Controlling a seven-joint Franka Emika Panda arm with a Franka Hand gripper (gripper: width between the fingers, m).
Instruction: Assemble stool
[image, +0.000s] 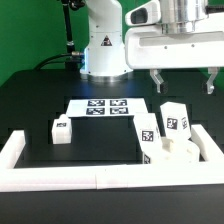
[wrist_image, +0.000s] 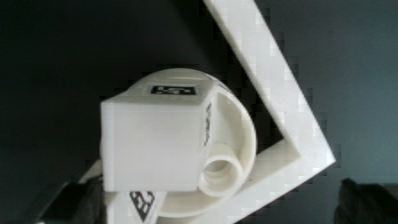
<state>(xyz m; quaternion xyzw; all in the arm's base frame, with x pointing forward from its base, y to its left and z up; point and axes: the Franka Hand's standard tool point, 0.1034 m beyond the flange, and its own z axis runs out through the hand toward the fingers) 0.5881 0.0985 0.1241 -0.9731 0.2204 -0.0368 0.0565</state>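
Loose leg: lay on its side at the exterior view's left, well apart from the rest.
Marker board: mid-table.
Front leg and rear leg: stood upright at the seat, in the border rail corner; socket fit unclear.
Gripper: above them, claw wide apart, empty.
Hazard: an off-centre descent would likely clip and topple an upright leg.

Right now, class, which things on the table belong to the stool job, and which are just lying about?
Job:
- seat
- three legs
- tool, open, above them

Lying about:
- marker board
- rail
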